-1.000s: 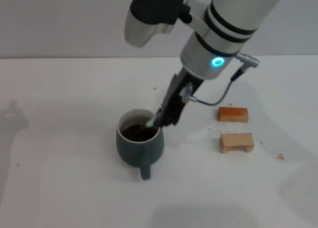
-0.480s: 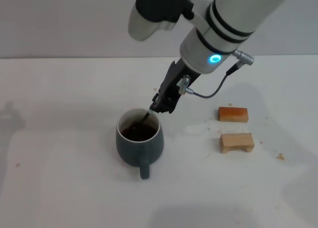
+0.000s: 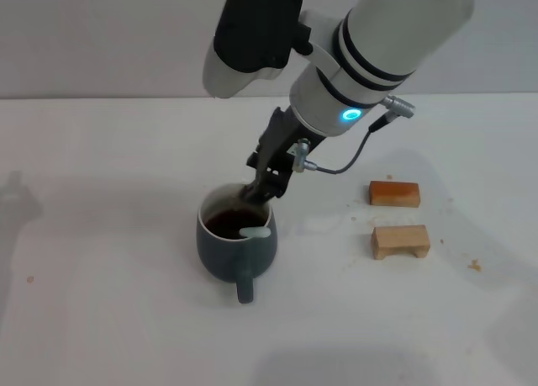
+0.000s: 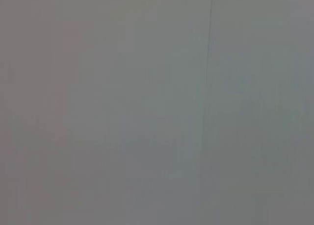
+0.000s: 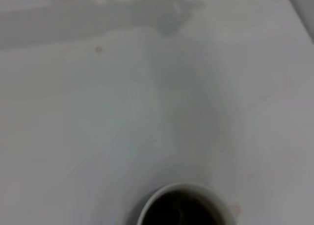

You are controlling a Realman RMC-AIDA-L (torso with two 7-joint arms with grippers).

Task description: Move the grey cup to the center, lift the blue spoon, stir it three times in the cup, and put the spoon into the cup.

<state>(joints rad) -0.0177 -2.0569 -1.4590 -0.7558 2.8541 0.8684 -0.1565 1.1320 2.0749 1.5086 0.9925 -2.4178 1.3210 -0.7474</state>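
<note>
My right arm reaching down and forward, left arm out of sight.

My right arm comes in from the upper right of the head view, white forearm with black bands and a lit blue ring at the wrist, a cable looping off beside it. The right gripper (image 3: pixel 262 187) slants down and to my left from that wrist, dark fingers close together at the tip; I can't tell whether they are parted. I see nothing of my left arm in any view.

Matt ceramic grey cup (image 3: pixel 236 250), glossy dark liquid (image 3: pixel 231 224); 2 bare wooden blocks (image 3: pixel 400 240) on smooth white table (image 3: pixel 101 235).
</note>
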